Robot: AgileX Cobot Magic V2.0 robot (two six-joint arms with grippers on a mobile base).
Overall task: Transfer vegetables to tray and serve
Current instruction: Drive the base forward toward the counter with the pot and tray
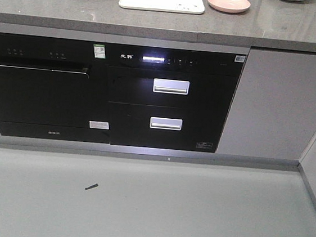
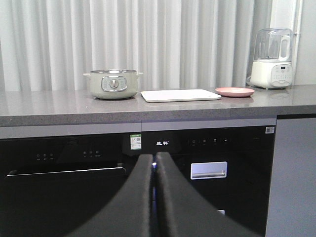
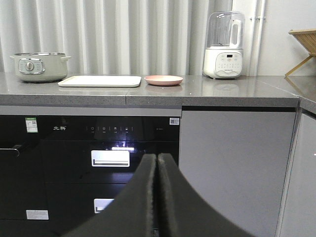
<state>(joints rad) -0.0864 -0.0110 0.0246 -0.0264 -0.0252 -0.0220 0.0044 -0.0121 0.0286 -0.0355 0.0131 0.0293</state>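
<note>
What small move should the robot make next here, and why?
Probably raise both arms toward the counter. The left gripper and right gripper are shut, empty, and sit low before the black appliances, while the tray lies bare up on the counter. No lettuce shows in any view; it may be inside the green pot, whose interior is hidden.

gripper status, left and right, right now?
Left gripper: closed, holding nothing.
Right gripper: closed, holding nothing.
</note>
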